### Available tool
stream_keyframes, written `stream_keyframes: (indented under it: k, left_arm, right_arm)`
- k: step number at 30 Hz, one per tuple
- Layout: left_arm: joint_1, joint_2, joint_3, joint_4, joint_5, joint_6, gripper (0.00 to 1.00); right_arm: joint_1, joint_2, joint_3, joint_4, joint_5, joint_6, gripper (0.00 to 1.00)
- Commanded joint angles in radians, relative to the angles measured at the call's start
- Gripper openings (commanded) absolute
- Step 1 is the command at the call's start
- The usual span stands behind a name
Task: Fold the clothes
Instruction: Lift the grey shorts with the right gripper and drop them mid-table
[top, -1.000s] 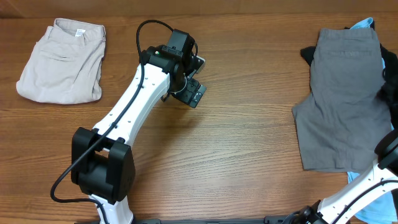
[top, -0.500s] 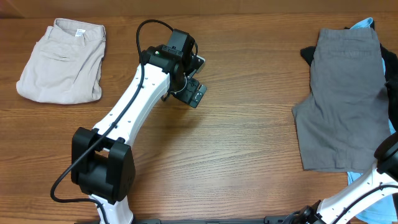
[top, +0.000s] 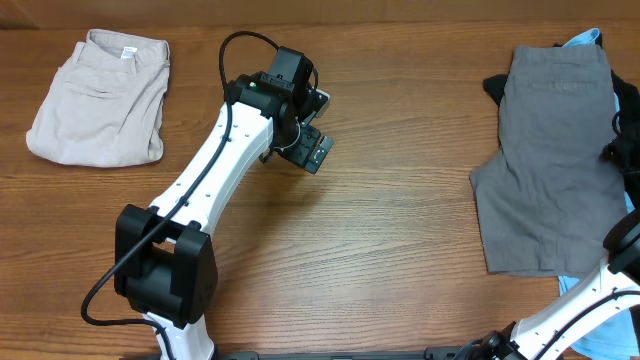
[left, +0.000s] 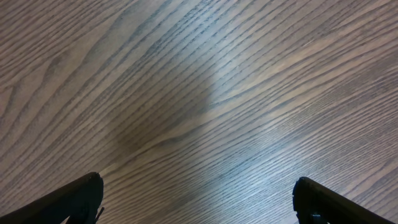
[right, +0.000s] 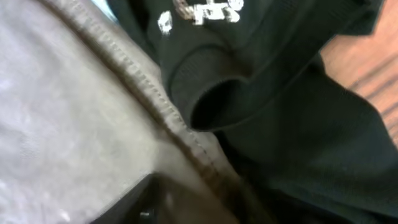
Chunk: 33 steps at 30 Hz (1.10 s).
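The dark grey shorts (top: 550, 150) lie spread flat at the right of the table, over a light blue T-shirt (top: 585, 40) and a black garment (top: 495, 85). My right gripper (top: 622, 145) is at the shorts' right edge, low on the cloth. Its wrist view shows the grey shorts' stitched seam (right: 62, 112) beside the black garment (right: 292, 124) with white lettering, and one dark finger (right: 152, 202); the jaw state is unclear. Folded beige shorts (top: 100, 95) lie at the far left. My left gripper (top: 312, 150) (left: 199, 193) is open and empty above bare wood.
The wooden table (top: 380, 230) fills the view. The left arm (top: 210, 170) reaches diagonally from its base at the front left. The right arm's white link (top: 590, 305) comes up at the front right corner.
The right gripper has shifted slightly at the shorts' right edge, out toward the frame edge and back in. The left arm and the clothes have not moved.
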Motion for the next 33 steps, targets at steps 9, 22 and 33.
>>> stream_keyframes:
  k: [9,22,33]
  left_arm:
    - [0.000,-0.025,0.128,-0.101,-0.113,-0.034,0.92]
    - [0.153,-0.025,0.542,-0.336,-0.151,-0.130,0.95]
    - [0.535,-0.025,0.569,-0.378,0.006,-0.144,0.97]
  right_arm:
    - [0.006,-0.096,0.066,-0.077,-0.036,0.024,0.04]
    - [0.354,-0.327,0.085,-0.417,-0.190,0.011,0.04]
    - [0.962,-0.327,0.082,-0.447,-0.206,0.031,0.04]
